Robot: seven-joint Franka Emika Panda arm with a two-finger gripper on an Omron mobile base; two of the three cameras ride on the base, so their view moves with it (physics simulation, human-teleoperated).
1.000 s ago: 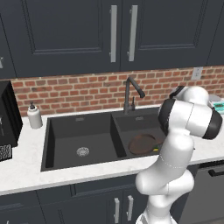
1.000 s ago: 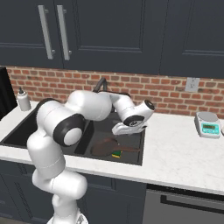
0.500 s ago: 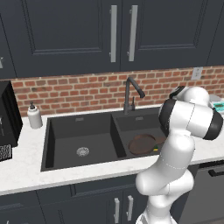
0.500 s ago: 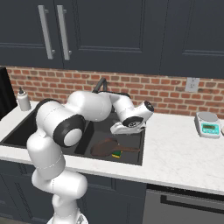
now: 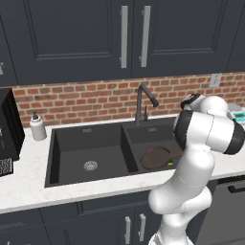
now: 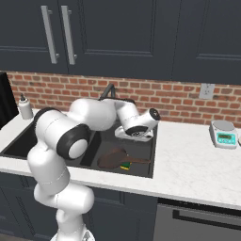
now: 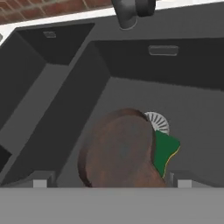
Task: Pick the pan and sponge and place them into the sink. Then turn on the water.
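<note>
Claw [image 6: 136, 135] slightly higher than before, spread empty above pan [image 7: 120, 153] and sponge [image 7: 165, 151] in sink [image 5: 67, 143].

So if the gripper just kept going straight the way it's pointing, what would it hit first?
Most likely the pan, lying in the sink basin straight ahead of the open gripper. The sponge sits just beside it, so depth leaves some doubt.

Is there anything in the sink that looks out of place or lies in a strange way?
Nothing spilled or damaged. In the right basin of the sink the pan partly covers the drain, and the sponge lies against the pan's edge. No water runs from the faucet.
</note>
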